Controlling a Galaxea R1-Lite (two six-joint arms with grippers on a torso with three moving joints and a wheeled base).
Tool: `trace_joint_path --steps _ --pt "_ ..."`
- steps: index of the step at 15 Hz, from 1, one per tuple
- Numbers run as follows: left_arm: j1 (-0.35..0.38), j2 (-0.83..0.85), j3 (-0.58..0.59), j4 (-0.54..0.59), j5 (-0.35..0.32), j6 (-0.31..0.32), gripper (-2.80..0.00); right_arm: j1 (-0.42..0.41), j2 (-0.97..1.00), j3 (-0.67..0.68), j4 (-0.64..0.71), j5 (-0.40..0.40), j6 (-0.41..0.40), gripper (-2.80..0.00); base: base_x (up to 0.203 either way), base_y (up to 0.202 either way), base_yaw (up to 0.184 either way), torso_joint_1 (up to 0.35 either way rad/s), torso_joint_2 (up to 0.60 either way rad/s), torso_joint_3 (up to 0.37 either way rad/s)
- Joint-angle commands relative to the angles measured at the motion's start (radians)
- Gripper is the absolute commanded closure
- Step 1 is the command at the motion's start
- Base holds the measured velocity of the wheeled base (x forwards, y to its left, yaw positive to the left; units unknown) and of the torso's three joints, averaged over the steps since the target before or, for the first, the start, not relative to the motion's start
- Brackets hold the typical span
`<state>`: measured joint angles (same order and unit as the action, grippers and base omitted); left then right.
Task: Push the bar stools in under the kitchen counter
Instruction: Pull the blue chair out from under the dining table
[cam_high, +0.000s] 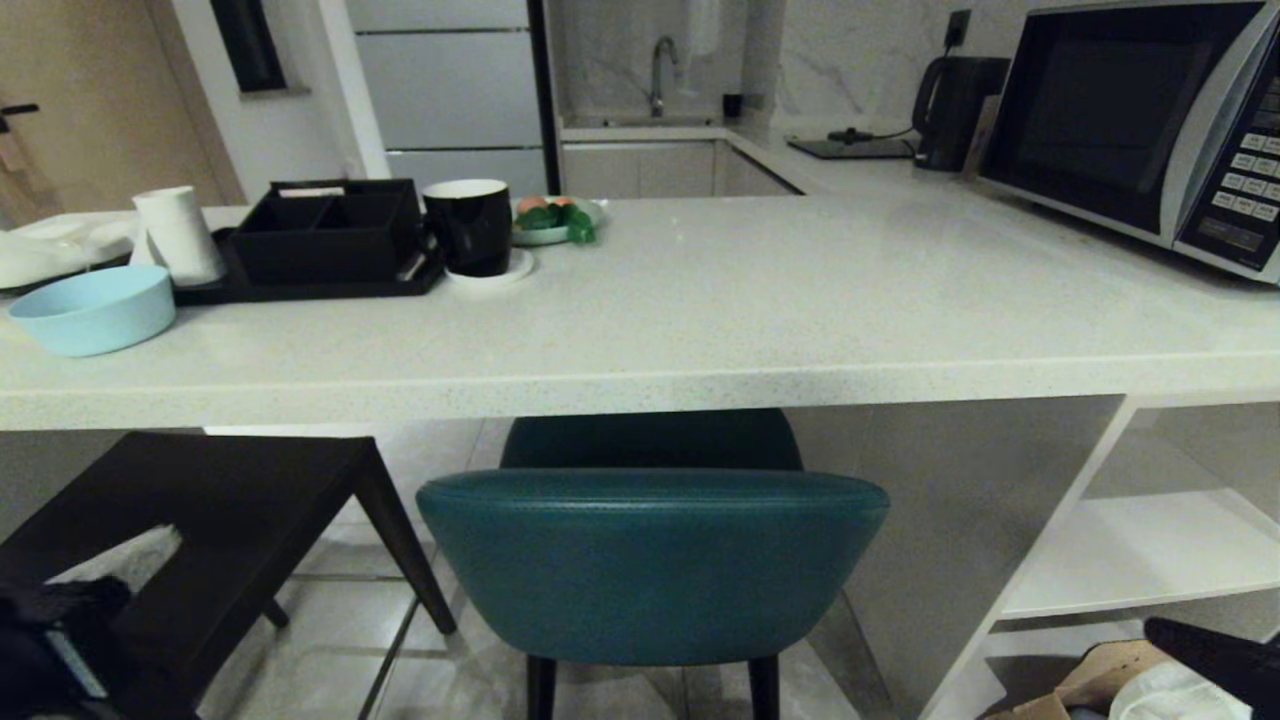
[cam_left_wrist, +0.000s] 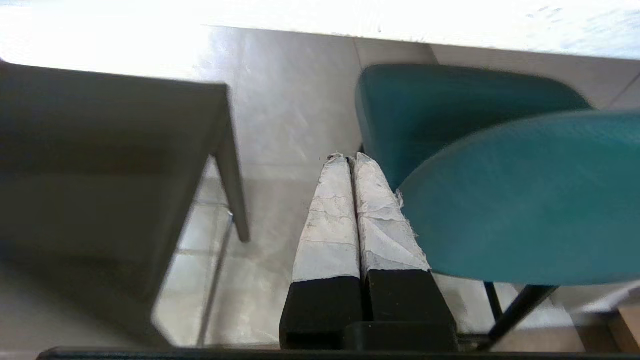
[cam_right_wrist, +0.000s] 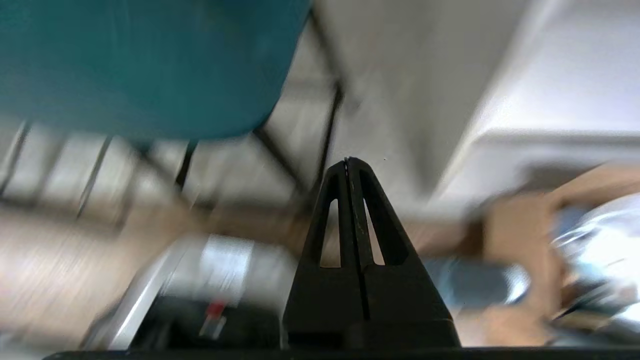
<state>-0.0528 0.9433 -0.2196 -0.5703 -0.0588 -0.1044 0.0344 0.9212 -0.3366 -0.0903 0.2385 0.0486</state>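
A kitchen seen from the robot's head, described left to right. At lower left the left gripper (cam_left_wrist: 348, 159) hangs low between the two stools, its white-wrapped fingers pressed together and holding nothing. Just beside it stands the dark stool (cam_high: 190, 510), angular with a flat square top and tapered legs, mostly out from under the kitchen counter (cam_high: 700, 330), a thick off-white speckled slab. On the counter's left end sit a pale blue bowl (cam_high: 95, 310), a white cup (cam_high: 180, 235) and a black tray (cam_high: 300, 285) carrying a black divided box (cam_high: 325, 230); what the box holds cannot be seen. A black mug (cam_high: 470, 228) stands on a white saucer. In the middle, the teal stool (cam_high: 652, 565) has a curved padded backrest and thin black legs; its seat is partly under the counter. A microwave (cam_high: 1140, 120) sits at far right. Below, the right gripper (cam_right_wrist: 350, 161) is closed and empty, near white shelves (cam_high: 1140, 550).
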Motion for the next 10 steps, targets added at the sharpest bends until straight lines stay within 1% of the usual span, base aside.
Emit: trace_joint_path --steps 1,3,4,5,6,8,10 --pt "-0.074 0.263 0.024 -0.119 0.003 -0.005 0.0 0.017 0.214 -0.007 -0.007 0.046 -0.004 0.0 0.0 0.0 0.0 0.0 0.0 0.0" --pt "-0.089 0.368 0.051 -0.164 0.007 -0.006 0.0 0.053 0.274 -0.006 -0.009 0.056 -0.007 0.0 0.0 0.0 0.0 0.0 0.0 0.0" --pt "-0.092 0.435 0.061 -0.216 0.018 -0.007 0.0 0.067 0.316 -0.004 -0.011 0.058 -0.011 0.0 0.0 0.0 0.0 0.0 0.0 0.0" --pt "-0.099 0.507 0.069 -0.291 0.035 -0.007 0.0 0.076 0.358 -0.002 -0.023 0.058 -0.025 0.0 0.0 0.0 0.0 0.0 0.0 0.0" --pt "-0.11 0.595 0.08 -0.391 0.058 -0.006 0.0 0.08 0.405 0.004 -0.069 0.059 -0.041 0.0 0.0 0.0 0.0 0.0 0.0 0.0" --pt "-0.143 0.795 0.122 -0.637 0.09 -0.004 0.0 0.083 0.514 0.029 -0.275 0.055 -0.062 0.0 0.0 0.0 0.0 0.0 0.0 0.0" --pt "-0.179 0.993 0.163 -0.819 0.12 -0.003 0.0 0.085 0.638 0.071 -0.549 0.035 -0.078 0.0 0.0 0.0 0.0 0.0 0.0 0.0"
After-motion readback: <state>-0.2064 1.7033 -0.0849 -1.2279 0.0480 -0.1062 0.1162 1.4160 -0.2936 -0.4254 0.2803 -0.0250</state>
